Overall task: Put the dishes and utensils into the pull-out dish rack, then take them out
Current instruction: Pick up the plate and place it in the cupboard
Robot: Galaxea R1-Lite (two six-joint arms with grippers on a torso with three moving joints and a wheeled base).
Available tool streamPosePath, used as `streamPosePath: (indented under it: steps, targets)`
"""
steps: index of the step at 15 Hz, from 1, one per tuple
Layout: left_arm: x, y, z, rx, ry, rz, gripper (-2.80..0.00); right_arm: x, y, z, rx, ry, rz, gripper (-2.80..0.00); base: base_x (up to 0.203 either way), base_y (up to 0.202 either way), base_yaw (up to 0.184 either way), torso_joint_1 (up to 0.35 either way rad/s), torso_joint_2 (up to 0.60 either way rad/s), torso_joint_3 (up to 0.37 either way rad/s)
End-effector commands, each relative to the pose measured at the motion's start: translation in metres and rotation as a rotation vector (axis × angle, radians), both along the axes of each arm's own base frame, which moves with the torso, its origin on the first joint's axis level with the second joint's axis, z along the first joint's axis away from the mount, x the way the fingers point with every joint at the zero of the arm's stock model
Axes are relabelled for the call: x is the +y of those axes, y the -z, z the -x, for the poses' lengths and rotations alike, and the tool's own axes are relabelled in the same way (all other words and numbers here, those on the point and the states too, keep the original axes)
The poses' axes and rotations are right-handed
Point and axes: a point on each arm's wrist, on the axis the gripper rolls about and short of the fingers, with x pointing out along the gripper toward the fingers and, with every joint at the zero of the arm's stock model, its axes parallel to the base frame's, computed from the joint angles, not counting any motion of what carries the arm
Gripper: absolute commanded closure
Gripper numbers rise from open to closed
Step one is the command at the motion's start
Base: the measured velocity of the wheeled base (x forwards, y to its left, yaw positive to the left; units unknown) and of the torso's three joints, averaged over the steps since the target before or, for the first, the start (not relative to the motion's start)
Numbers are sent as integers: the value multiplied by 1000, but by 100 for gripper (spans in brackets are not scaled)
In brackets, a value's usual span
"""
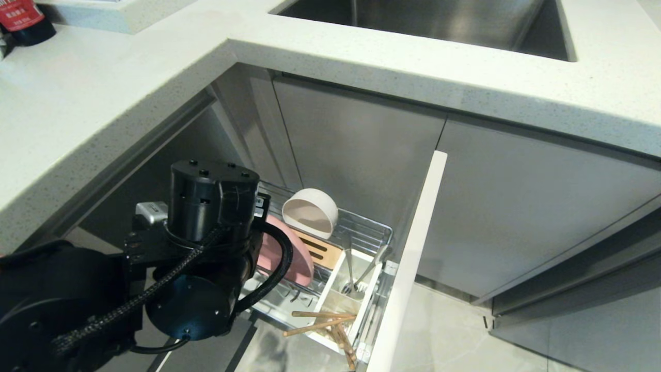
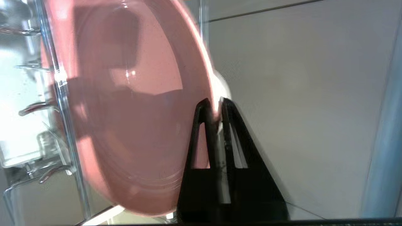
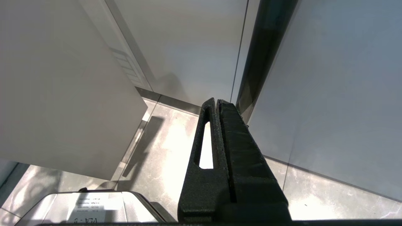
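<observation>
Head view evenly lit from above: worktop bright, near white; cabinet recess beneath it in shade. Left arm housing reads almost featureless black. Left wrist view: pale-pink plate soft, rim smeared by blur; broad dark shadow patches lie across its face, with small specular dots. Chrome rack wires glare, background there blown out. Right wrist view: floor tiles show bright reflected patches and a cabinet shadow; sharp overall.

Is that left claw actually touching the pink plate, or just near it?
Touching. The left wrist view shows the left gripper with its jaws closed on the rim of the plate.
</observation>
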Motion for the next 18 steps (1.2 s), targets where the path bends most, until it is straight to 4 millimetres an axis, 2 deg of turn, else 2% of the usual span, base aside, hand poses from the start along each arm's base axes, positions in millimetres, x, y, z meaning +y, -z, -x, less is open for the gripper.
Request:
streamPosePath:
  steps: [1,8,16,17,18]
  targets:
    - [0,2,0,13,-5,-10,-280,0,0,0,1,0,0,0,0,0,0,0,0,0]
    - [3,-1,3,28,-3,-28,-280,0,0,0,1,0,0,0,0,0,0,0,0,0]
    - [30,-33,37,70,38,-97,-280,0,0,0,1,0,0,0,0,0,0,0,0,0]
    - [32,-37,40,67,37,-97,0,0,0,0,1,0,0,0,0,0,0,0,0,0]
    - [36,-42,43,63,38,-96,0,0,0,0,1,0,0,0,0,0,0,0,0,0]
